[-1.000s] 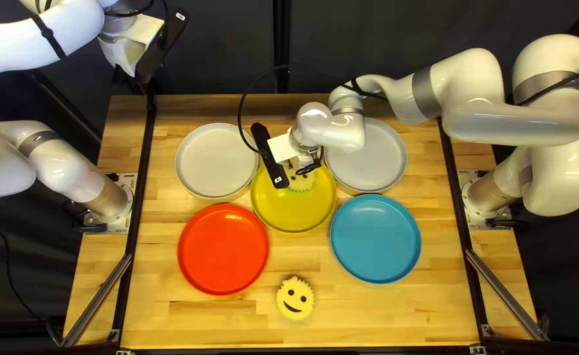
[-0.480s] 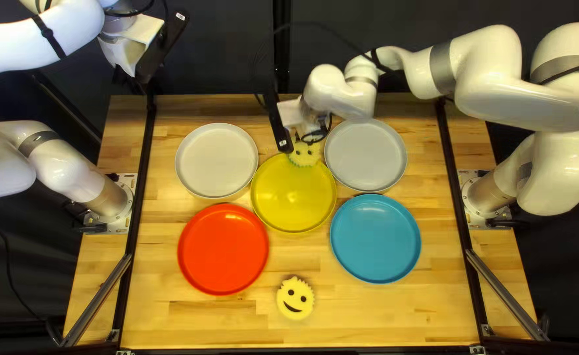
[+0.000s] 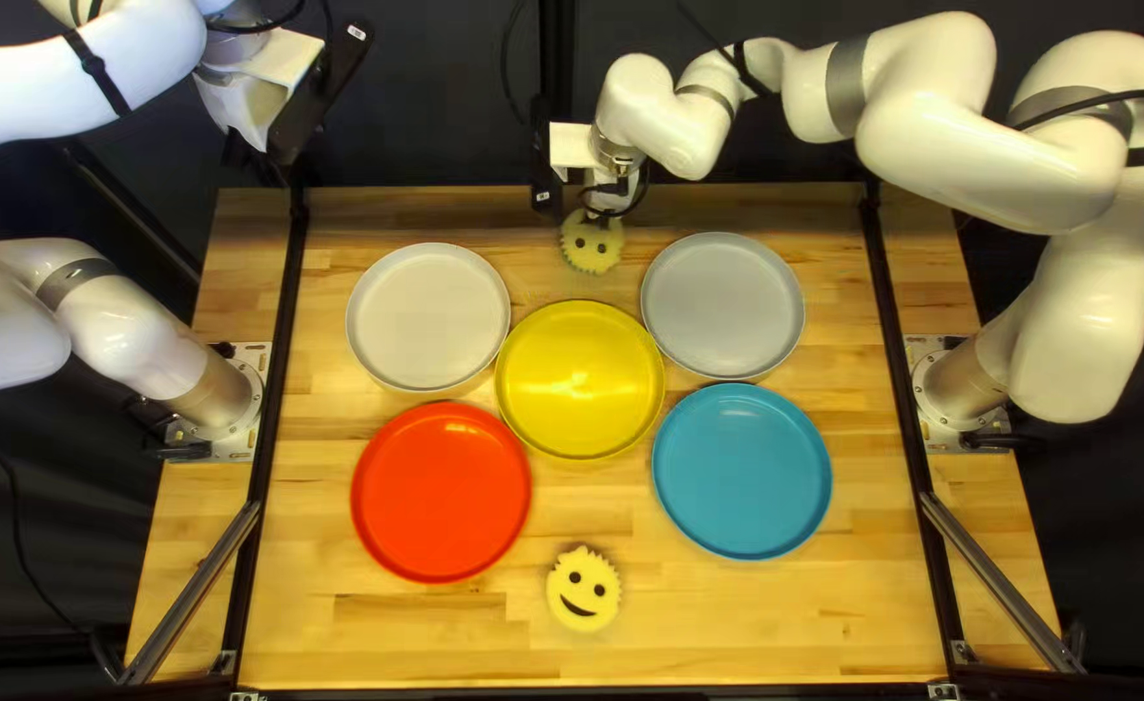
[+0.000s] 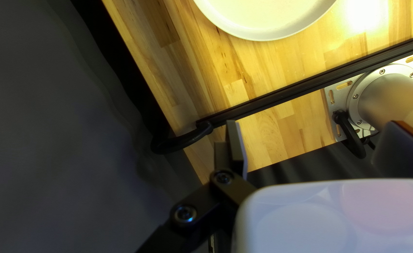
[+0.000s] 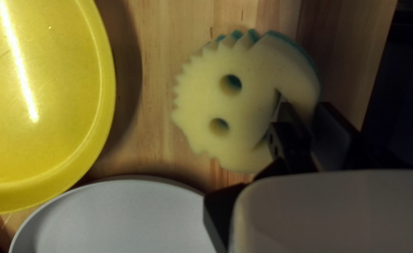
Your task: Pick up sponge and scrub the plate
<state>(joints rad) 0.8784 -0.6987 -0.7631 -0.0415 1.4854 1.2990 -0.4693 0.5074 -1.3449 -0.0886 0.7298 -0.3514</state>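
At the far edge of the table, my right gripper [image 3: 609, 195] holds a yellow smiley sponge [image 3: 592, 243] beyond the yellow plate [image 3: 580, 381]. In the right wrist view, this gripper [image 5: 309, 129] pinches the rim of the sponge [image 5: 248, 93], one finger through its mouth slot, the other outside; green backing shows at the spiky edge. Whether the sponge touches the table I cannot tell. My left gripper [image 3: 261, 94] hangs off the table's far left corner; in the left wrist view this gripper [image 4: 314, 140] has its fingers wide apart, nothing between them.
A second smiley sponge [image 3: 584, 588] lies near the table's front. Around the yellow plate are a white plate [image 3: 428, 317], a grey plate [image 3: 723, 305], a red plate [image 3: 441, 492] and a blue plate [image 3: 742, 471]. Black rails [image 3: 275, 390] run along both sides.
My right arm has carried the sponge from over the yellow plate's far part back toward the table's far edge, uncovering the plate. The left arm has stayed still.
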